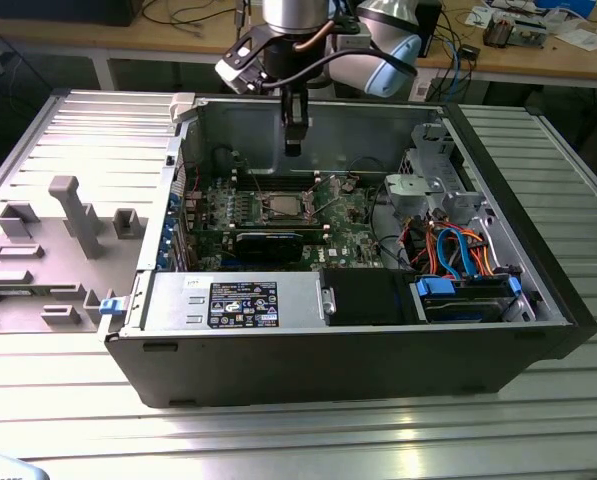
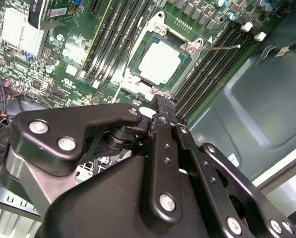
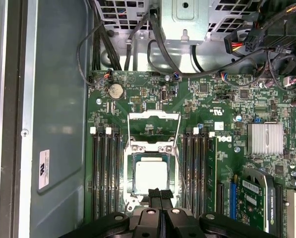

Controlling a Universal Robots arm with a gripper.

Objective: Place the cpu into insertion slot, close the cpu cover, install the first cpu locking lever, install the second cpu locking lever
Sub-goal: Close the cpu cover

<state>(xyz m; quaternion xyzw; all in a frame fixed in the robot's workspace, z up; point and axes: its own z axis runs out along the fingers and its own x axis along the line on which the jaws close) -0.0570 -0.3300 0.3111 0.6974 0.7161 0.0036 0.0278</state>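
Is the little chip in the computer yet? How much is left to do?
Done: the cpu sits in the insertion slot. In hand: nothing; the gripper hovers shut above the chip. Left: the cpu cover is flipped open, and a thin locking lever sticks out, seemingly unlatched.

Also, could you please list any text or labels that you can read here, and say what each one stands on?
No text can be read with confidence.
black label on the silver box: print too small.
white sticker on the case wall: too small.
card label: too small.
white print on the board: too small.
cpu: no marking legible.
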